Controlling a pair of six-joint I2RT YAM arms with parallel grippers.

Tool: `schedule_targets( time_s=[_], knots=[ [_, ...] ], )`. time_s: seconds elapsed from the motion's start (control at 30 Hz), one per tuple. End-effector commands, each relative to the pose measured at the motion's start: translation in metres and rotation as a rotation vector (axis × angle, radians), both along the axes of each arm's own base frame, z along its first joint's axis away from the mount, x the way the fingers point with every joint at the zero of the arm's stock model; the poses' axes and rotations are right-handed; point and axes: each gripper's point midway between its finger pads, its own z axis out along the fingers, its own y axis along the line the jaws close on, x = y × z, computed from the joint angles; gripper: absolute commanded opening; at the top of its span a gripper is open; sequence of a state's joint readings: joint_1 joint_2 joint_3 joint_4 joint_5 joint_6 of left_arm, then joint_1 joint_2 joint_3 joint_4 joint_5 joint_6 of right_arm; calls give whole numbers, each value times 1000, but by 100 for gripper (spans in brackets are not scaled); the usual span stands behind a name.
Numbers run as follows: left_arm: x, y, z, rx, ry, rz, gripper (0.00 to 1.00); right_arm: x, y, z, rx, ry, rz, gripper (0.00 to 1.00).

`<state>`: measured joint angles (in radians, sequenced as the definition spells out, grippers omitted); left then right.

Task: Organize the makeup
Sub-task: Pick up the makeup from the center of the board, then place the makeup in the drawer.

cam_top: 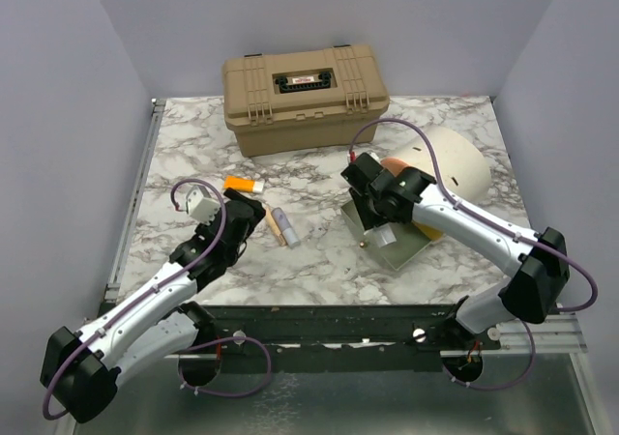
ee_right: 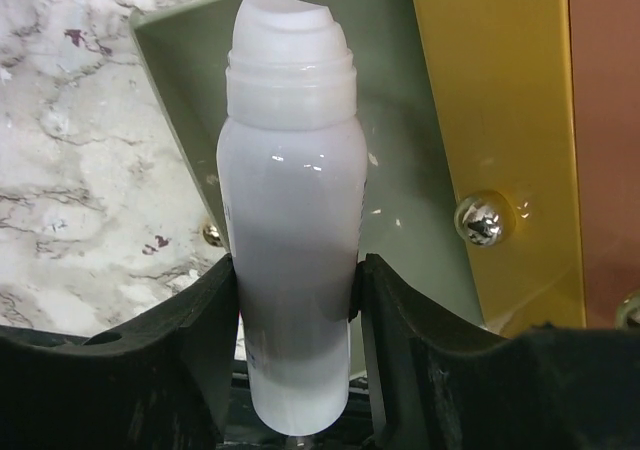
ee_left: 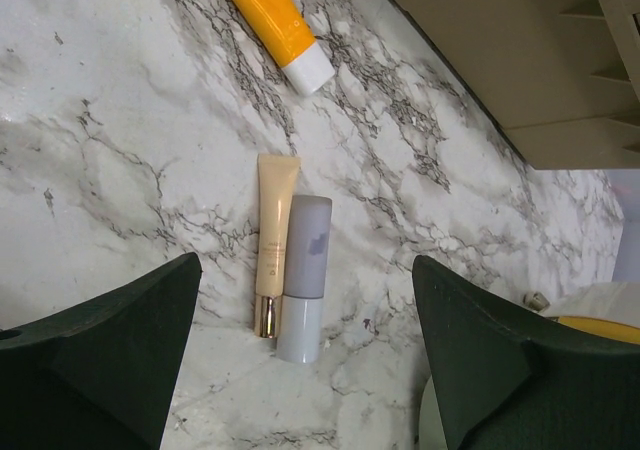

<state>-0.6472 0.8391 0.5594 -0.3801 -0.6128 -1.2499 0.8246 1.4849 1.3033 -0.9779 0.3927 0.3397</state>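
Of the makeup, an orange tube (cam_top: 242,184) (ee_left: 280,20) lies on the marble in front of the tan case. A beige tube (ee_left: 272,240) and a pale lavender tube (ee_left: 303,275) lie side by side, seen from above as a pair of pale tubes (cam_top: 283,227). My left gripper (cam_top: 247,217) (ee_left: 305,265) hangs open just above that pair, touching neither. My right gripper (cam_top: 377,224) (ee_right: 298,270) is shut on a white bottle (ee_right: 290,220) (cam_top: 385,235), holding it over a green tray (ee_right: 400,170) (cam_top: 411,251).
The big tan hard case (cam_top: 305,92) stands shut at the back centre. A cream round pouch (cam_top: 459,159) sits at the right behind my right arm. A yellow panel (ee_right: 500,120) with a metal stud borders the green tray.
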Motion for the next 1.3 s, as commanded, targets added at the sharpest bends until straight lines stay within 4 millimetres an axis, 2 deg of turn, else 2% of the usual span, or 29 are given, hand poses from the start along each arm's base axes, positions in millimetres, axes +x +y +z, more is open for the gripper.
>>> schedule_targets(
  time_s=[0.0, 0.13, 0.33, 0.47, 0.67, 0.77, 0.97, 1.03, 1.1, 1.27],
  knots=[
    [1, -5, -5, 10, 9, -38, 88, -4, -14, 0, -27, 25, -11, 30],
    [2, -8, -7, 10, 15, -49, 88, 2, -26, -6, -59, 44, -30, 31],
    [2, -9, -7, 5, 11, -51, 88, -5, -34, -34, -126, 113, -21, 33],
    [3, -10, -8, 4, 11, -54, 88, -7, -36, -42, -142, 128, -16, 33],
    [4, -12, -9, 9, 15, -63, 88, 0, -33, -44, -152, 113, -12, 39],
    [4, -11, -9, 7, 15, -62, 88, 2, -33, -48, -173, 116, -6, 49],
    [3, -10, -9, 7, 11, -58, 88, 7, -32, -49, -175, 100, 6, 50],
    [3, -11, -10, 9, 13, -61, 88, 10, -32, -49, -187, 94, -7, 59],
    [3, -11, -10, 10, 16, -65, 88, 11, -32, -50, -192, 90, -13, 62],
    [3, -11, -10, 10, 14, -67, 89, 16, -31, -42, -182, 59, -28, 63]
  ],
)
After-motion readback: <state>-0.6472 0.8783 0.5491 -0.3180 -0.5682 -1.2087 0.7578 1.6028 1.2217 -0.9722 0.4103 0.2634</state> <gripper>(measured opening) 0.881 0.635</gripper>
